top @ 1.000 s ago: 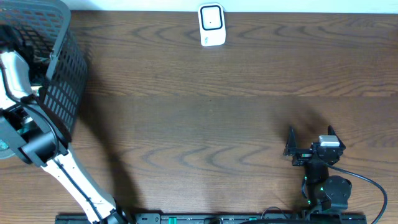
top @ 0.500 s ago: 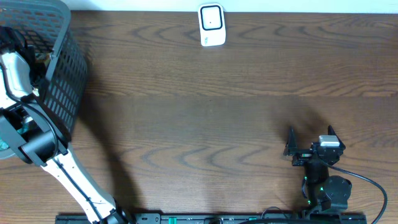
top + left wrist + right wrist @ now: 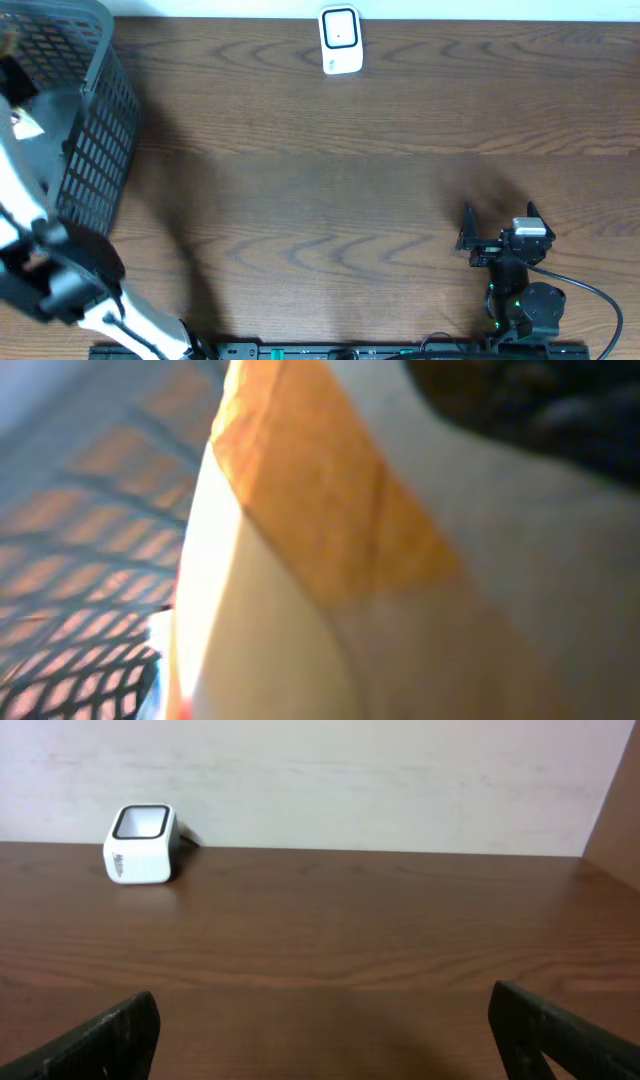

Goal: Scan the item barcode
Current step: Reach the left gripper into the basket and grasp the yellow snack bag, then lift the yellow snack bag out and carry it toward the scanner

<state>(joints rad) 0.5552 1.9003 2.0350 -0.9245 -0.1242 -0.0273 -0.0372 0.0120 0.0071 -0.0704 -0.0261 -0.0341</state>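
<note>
Since the earlier frame the left arm has swung up over the basket (image 3: 95,120), and the left end effector (image 3: 15,85) has clenched, apparently on the item (image 3: 300,560), which is still by the basket's mesh. The pick looks begun. Carrying the item to the scanner (image 3: 340,40) at the bench's (image 3: 350,170) far edge and showing the barcode remain. Only the left wrist view shows the item, a blurred cream-and-orange surface. The overhead shows the right end effector (image 3: 500,222) released, well apart.

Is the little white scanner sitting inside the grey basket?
No, the white scanner stands on the bare wooden table, well apart from the grey basket at the left edge.
</note>
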